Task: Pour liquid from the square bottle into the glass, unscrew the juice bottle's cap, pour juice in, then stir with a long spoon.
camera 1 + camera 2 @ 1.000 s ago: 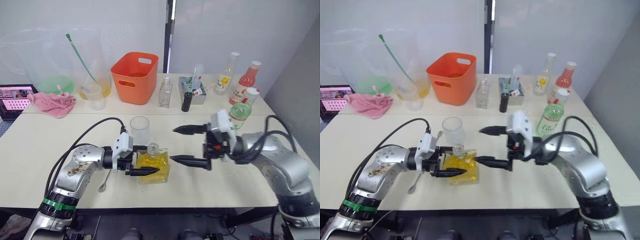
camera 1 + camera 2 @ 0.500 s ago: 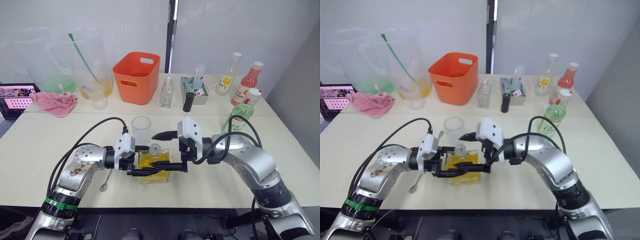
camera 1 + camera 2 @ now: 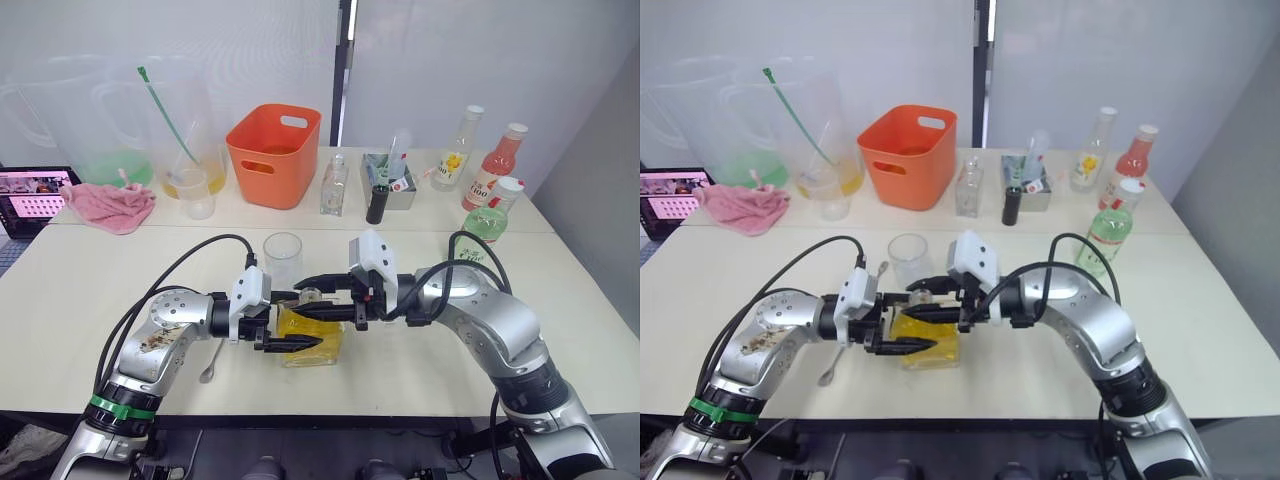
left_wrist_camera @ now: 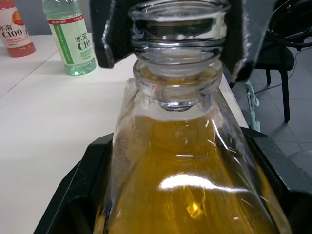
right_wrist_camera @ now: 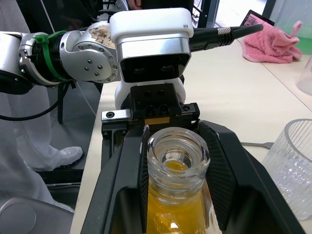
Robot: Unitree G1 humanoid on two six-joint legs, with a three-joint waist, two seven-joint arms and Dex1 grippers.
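Glass square bottle (image 3: 311, 333) sits upright on the near part of the pale tabletop (image 3: 420, 360): faceted clear body, short ringed neck, mouth closed by a clear glass stopper, yellow liquid inside. Left gripper (image 3: 296, 321) grips its body, black fingers on opposite faces. Right gripper (image 3: 313, 298) comes in from the other side at neck height; in the left wrist view its two fingers (image 4: 109, 34) flank the stopper, whether they press on it cannot be told. Ribbed clear tumbler, the glass (image 3: 283, 260), stands just behind the bottle, apart from it. Long spoon (image 3: 212, 362), thin silver metal, lies flat on the table beside the left arm, partly hidden by it. Juice bottle (image 3: 489, 224), pale green with white cap (image 3: 505, 184), stands at the right rear, well clear of both grippers. Rear row: orange plastic bin (image 3: 273, 154), pink cloth (image 3: 106, 205), big clear pitchers (image 3: 165, 125) with a green stirring stick (image 3: 168, 116), cloudy cup (image 3: 196, 193), slim clear bottle (image 3: 334, 186), small black cylinder (image 3: 376, 203), yellow-labelled bottle (image 3: 455, 150), pink-red bottle (image 3: 494, 166).
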